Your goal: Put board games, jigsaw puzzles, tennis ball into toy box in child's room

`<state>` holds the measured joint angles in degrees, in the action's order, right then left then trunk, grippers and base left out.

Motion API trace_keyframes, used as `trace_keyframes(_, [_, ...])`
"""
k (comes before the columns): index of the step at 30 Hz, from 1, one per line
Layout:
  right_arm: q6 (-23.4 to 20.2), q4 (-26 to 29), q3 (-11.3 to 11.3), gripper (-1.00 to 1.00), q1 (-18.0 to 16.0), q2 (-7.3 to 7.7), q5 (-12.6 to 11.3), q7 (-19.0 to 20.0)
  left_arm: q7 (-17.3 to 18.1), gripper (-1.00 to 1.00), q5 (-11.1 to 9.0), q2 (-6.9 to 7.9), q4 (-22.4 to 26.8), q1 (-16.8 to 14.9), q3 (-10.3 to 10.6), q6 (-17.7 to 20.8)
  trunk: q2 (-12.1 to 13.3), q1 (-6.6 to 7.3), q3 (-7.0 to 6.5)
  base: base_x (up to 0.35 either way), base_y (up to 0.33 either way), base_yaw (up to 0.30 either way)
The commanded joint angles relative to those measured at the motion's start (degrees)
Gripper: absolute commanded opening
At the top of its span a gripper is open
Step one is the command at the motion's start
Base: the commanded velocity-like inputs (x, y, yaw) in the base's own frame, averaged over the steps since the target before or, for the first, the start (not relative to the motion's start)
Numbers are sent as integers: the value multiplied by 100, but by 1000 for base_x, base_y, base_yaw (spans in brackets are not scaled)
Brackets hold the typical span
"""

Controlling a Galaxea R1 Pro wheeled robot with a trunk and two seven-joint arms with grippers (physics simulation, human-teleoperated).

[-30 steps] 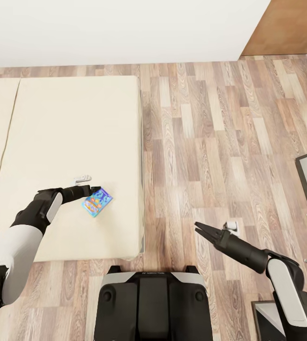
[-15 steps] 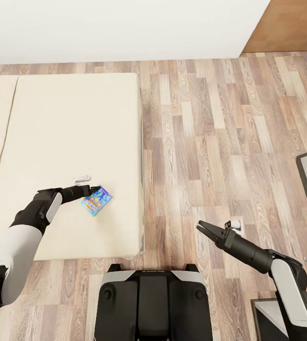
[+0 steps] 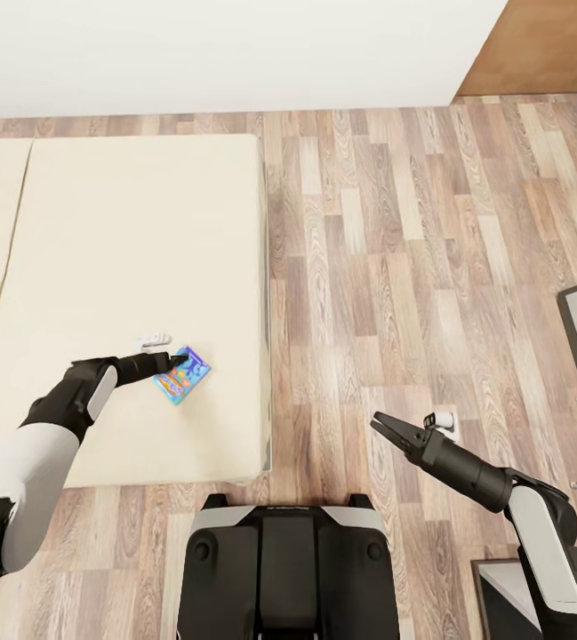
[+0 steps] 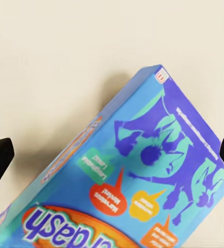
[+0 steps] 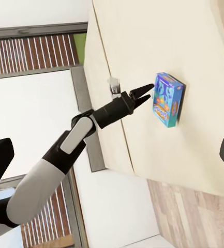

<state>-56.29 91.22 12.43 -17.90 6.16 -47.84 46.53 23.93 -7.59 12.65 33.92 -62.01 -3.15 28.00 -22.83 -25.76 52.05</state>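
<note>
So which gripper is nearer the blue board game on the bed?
Left. The left gripper sits open right at the blue board game on the bed; the right gripper hangs open over the floor, well away.

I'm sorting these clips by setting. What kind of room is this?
Most likely a bedroom: a wide beige bed stands on a wood-plank floor against a white wall, and a small blue board game lies on the mattress.

Against the blue board game (image 3: 182, 376) on the bed (image 3: 128, 267), the left gripper (image 3: 178, 359) now sits slightly lower than a second ago, its open fingers just above the box's upper corner. The right gripper (image 3: 380, 424) has barely moved, still to the right of the bed's edge.
</note>
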Motion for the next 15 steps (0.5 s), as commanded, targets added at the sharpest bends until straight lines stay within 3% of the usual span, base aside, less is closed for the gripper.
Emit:
trace_keyframes(1, [-22, 1, 5, 100, -3, 0, 11, 23, 6, 100, -48, -1, -29, -1, -16, 39, -9, -3, 11, 0, 0, 0])
trace_keyframes(15, [-13, 1, 5, 100, -3, -1, 12, 23, 41, 100, -41, 1, -159, 4, -10, -65, -9, -3, 88, 0, 0, 0])
